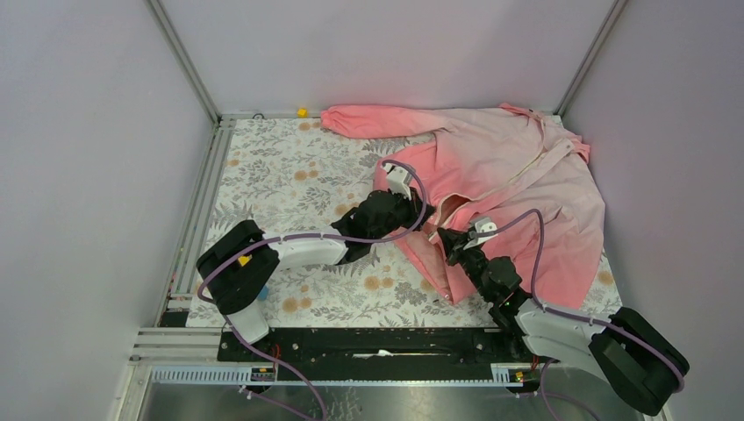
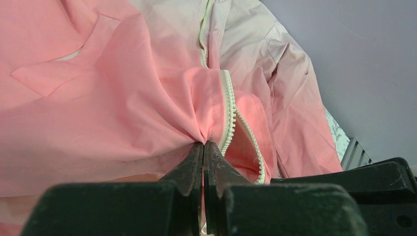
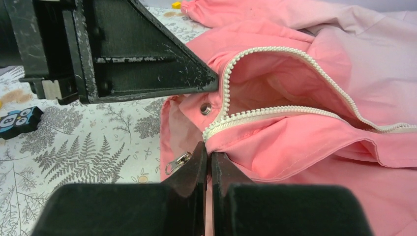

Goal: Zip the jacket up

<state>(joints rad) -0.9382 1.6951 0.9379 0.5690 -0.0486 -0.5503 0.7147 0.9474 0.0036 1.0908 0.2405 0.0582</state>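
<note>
The pink jacket [image 1: 518, 184] lies spread over the back right of the table, with one sleeve stretched to the left. Its white zipper [image 3: 275, 112] is open near the hem, the two rows of teeth standing apart. My left gripper [image 2: 203, 143] is shut on a pinch of pink fabric just beside one row of teeth [image 2: 227, 113]. My right gripper [image 3: 209, 150] is shut on the other front edge, right below the lower end of its teeth. A metal zipper pull [image 3: 178, 162] hangs beside its left finger. The two grippers [image 1: 419, 219] [image 1: 440, 235] sit close together at the jacket's front opening.
The table has a fern-patterned cloth [image 1: 298, 175]. A small yellow piece [image 1: 302, 112] lies at the back edge. A black and blue owl-like item [image 3: 17, 120] lies on the cloth to the left. Pale walls and metal rails [image 1: 197, 219] enclose the table.
</note>
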